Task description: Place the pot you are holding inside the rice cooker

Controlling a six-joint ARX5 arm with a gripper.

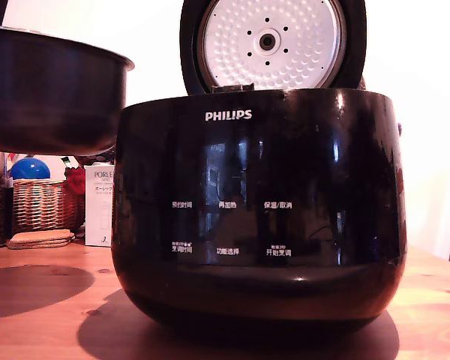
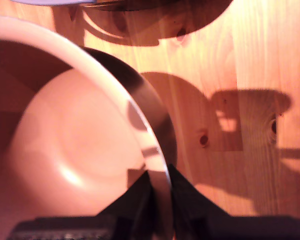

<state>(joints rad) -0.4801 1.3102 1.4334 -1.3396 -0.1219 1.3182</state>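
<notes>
The gripper pinched the thin flared rim of the round dark metal pot, likely rigid, slick and tilt-prone, beside the open glossy black rice cooker.

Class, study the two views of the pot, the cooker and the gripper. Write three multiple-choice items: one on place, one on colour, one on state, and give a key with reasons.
1. Where is the pot?
A. seated in the rice cooker
B. in the air at the exterior view's left of the rice cooker
C. standing on the table

2. What colour is the ball in the wicker basket?
A. blue
B. yellow
C. green

3. How is the cooker's lid?
A. shut
B. missing
C. raised open

Key: 1 B, its shadow lies on the table beneath it. 2 A, plainly blue. 3 C, the dimpled inner disc faces the camera. The gripper clamps the pot's rim.
</notes>
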